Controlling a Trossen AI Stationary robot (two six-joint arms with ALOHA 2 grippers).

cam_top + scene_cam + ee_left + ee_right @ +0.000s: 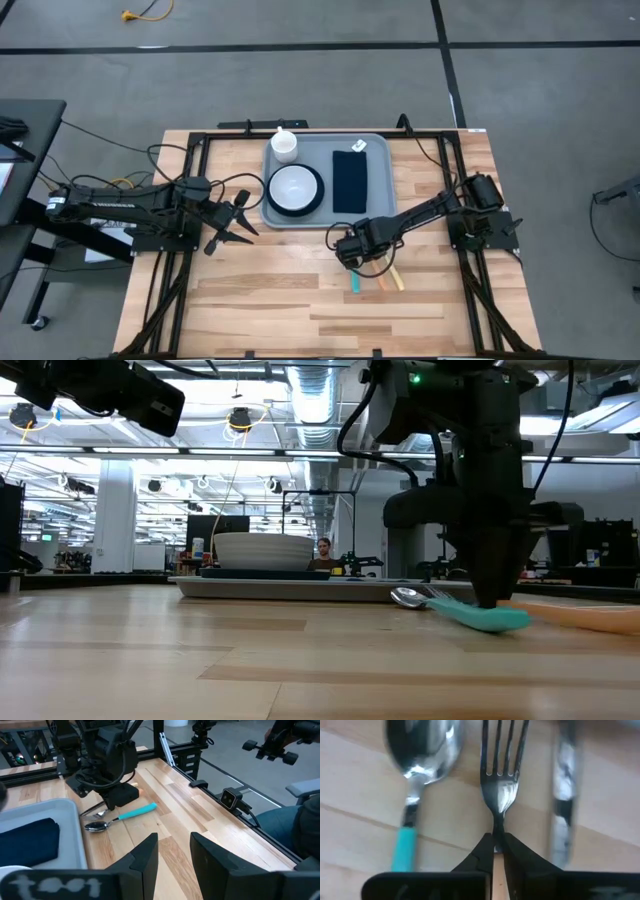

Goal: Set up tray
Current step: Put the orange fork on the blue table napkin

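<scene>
Nearest the front edge of the tabletop (300, 300), the cutlery lies in a row just short of the tray: a spoon (422, 750) with a teal handle, a fork (500, 765) in the middle, and what looks like a knife (565, 780) on the other side. The right tool (498, 845) is down among them, its fingers pinched narrow on the neck of the fork, just below the tines. The step in hand appears to be picking up the fork to carry it to the tray.

Farther back, the tray (385, 205) sits at the far middle of the tabletop, already holding a white bowl (293, 186) on a dark plate (318, 200), a dark napkin (350, 180) beside them, and a white cup (284, 143) at its far corner.

The left tool (235, 222) waits beside the tray's left side, above the wood, fingers partly open and holding nothing.

The next move probably calls for a straight lift that keeps the fork clear of the spoon and knife lying close by, then a short carry over the raised rim, likely onto the napkin or beside it.
</scene>
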